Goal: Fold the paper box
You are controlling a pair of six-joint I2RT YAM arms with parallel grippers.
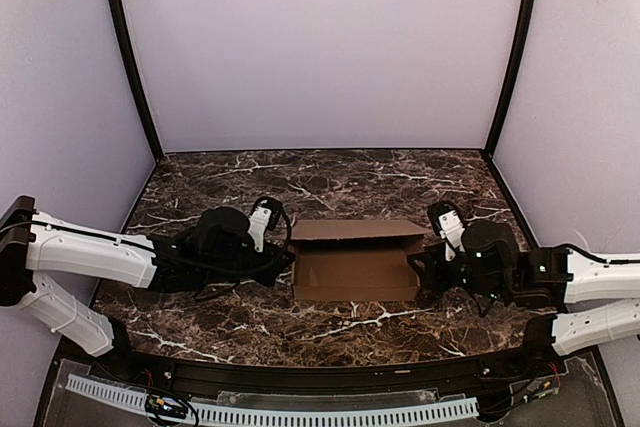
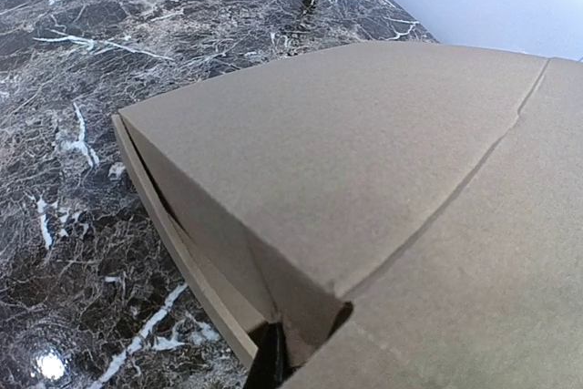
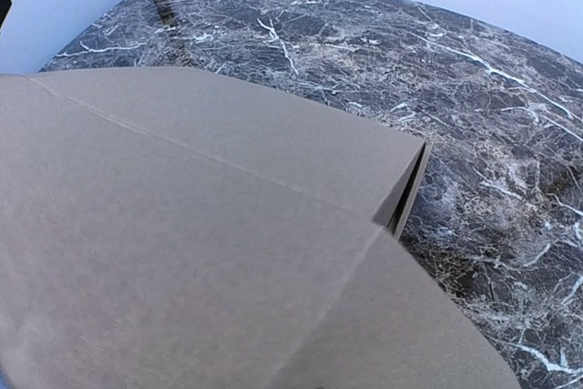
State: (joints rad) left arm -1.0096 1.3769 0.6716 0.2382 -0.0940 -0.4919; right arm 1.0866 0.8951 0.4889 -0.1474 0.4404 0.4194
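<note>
The paper box (image 1: pixel 355 262) is a shallow brown cardboard box lying open-topped in the middle of the dark marble table (image 1: pixel 330 182), its back flap (image 1: pixel 355 229) folded forward partly over it. My left gripper (image 1: pixel 284 259) is at the box's left end, shut on the cardboard there. In the left wrist view the paper box (image 2: pixel 364 152) fills most of the frame, and one dark fingertip (image 2: pixel 271 362) shows in a gap between its panels. My right gripper (image 1: pixel 426 267) is at the box's right end. The right wrist view shows the paper box (image 3: pixel 182 225) against the table and walls, with its fingers hidden.
Pale walls close the table in at the back and sides, with black posts (image 1: pixel 130 57) at the back corners. A white slotted rail (image 1: pixel 270 412) runs along the near edge between the arm bases.
</note>
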